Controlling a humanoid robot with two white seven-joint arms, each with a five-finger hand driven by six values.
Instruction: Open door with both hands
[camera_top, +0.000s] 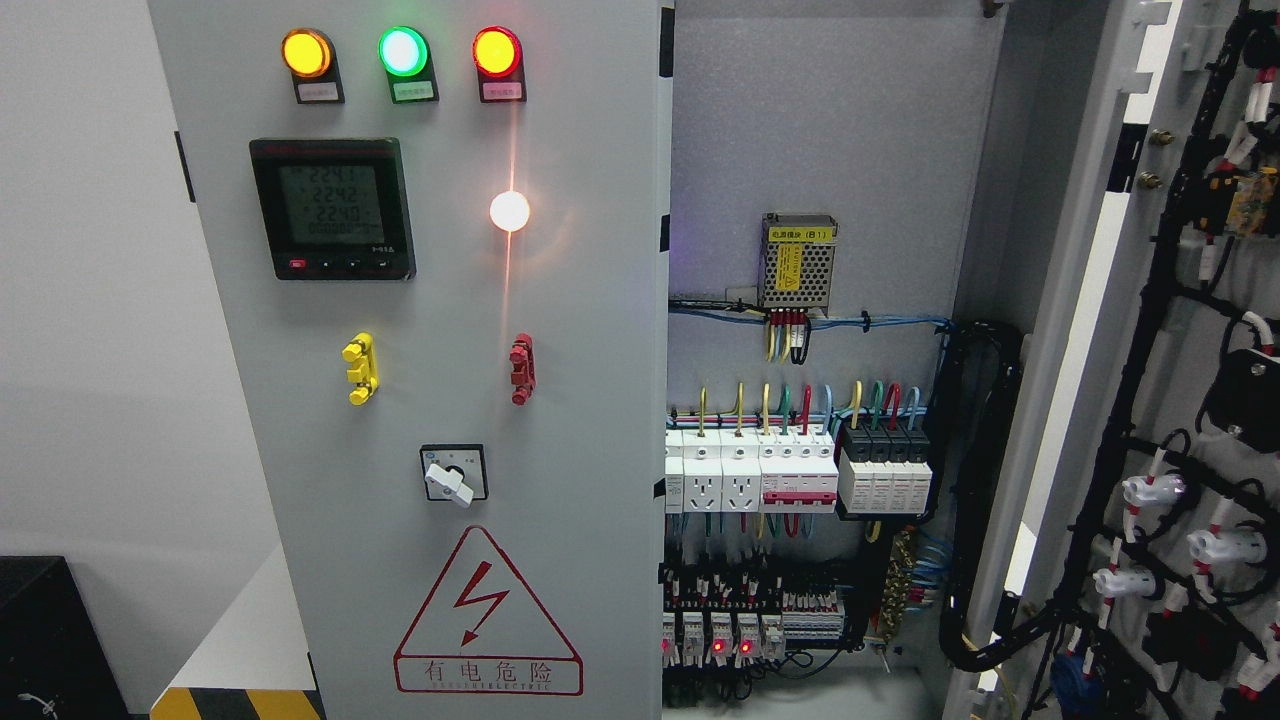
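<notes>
Head view faces a grey electrical cabinet with two doors; neither robot hand shows anywhere, so their state cannot be told. Left door (560, 400) stands closed, filling the middle-left of the frame, its right edge meeting the open bay. Along its top sit three lit lamps: amber (306, 53), green (403, 52) and red (496, 51), each with a small label beneath. Below them a black meter (332, 208) shows pale digits, and a bright white lamp (509, 210) glares to its right. Lower down are a yellow handle (360, 368) and a red handle (521, 368), then a rotary switch (453, 474) with a white knob, then a red-outlined warning triangle (487, 612) with a lightning bolt. Right door (1180, 420) is swung wide open at the frame's right, showing its inner face laced with black cable looms. Between the doors the interior (830, 130) is exposed: a power supply (797, 263) high on the back panel, rows of white breakers (750, 470) with coloured wires beneath it.
</notes>
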